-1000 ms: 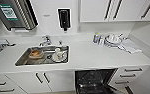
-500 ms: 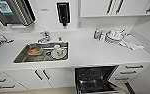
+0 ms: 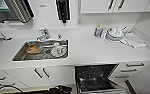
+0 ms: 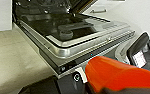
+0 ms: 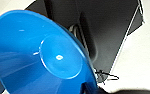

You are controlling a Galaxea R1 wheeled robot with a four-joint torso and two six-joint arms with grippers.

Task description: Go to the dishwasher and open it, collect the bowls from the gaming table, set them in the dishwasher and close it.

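Head view: the dishwasher [image 3: 96,77] sits wide open under the white bench [image 3: 91,50], just right of the sink [image 3: 41,50]. Left wrist view has an orange bowl [image 4: 116,75] right by the dishwasher's lowered door [image 4: 73,42], can't tell if that gripper's clamped on it. Right wrist view shows a blue bowl [image 5: 41,55] against the dark grey panel [image 5: 103,30], same story for that gripper, can't tell.

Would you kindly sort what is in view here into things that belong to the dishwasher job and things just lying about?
Belong to the job:
open dark-interior dishwasher
round orange plastic bowl
round bright blue plastic bowl

Just lying about:
steel sink with dishes
stacked white dishes
folded white cloth
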